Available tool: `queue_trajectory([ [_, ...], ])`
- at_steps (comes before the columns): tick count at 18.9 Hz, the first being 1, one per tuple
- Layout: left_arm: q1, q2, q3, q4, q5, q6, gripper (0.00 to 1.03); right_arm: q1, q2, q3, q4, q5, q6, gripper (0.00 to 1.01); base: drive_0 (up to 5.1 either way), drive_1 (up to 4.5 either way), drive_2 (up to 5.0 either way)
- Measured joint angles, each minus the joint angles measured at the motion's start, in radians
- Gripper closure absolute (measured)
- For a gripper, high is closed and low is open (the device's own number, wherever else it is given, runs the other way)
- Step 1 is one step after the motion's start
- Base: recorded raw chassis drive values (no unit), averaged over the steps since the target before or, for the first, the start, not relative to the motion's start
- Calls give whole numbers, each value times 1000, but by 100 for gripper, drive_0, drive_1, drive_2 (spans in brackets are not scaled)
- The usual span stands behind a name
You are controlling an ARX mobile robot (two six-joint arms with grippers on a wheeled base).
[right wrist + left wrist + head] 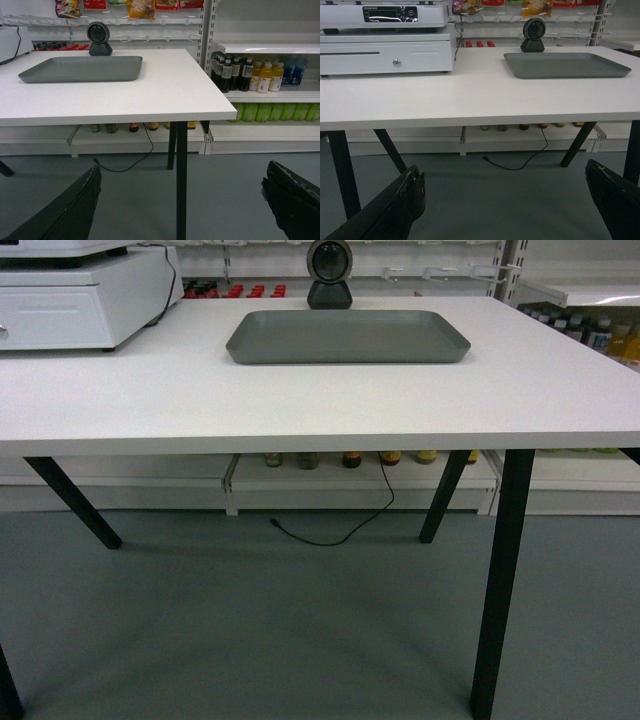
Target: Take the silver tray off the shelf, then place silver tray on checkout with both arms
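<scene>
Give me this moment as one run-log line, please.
silver tray: flat on checkout | left pincer: open, empty, below tabletop | right pincer: open, empty, below tabletop

A matte grey metal tray (348,337) lies on a smooth, matte white counter (300,395) with black legs. The floor (250,630) looks dull grey and smooth.

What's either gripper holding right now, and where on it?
Nothing. Left gripper and right gripper are both open and empty; the silver tray lies flat on the checkout.
</scene>
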Motion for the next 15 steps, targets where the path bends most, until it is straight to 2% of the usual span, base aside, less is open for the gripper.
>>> queue_trajectory([
  [15,0,0,0,-1,0,1,5,0,0,0,0,-1,-1,3,0,0,0],
])
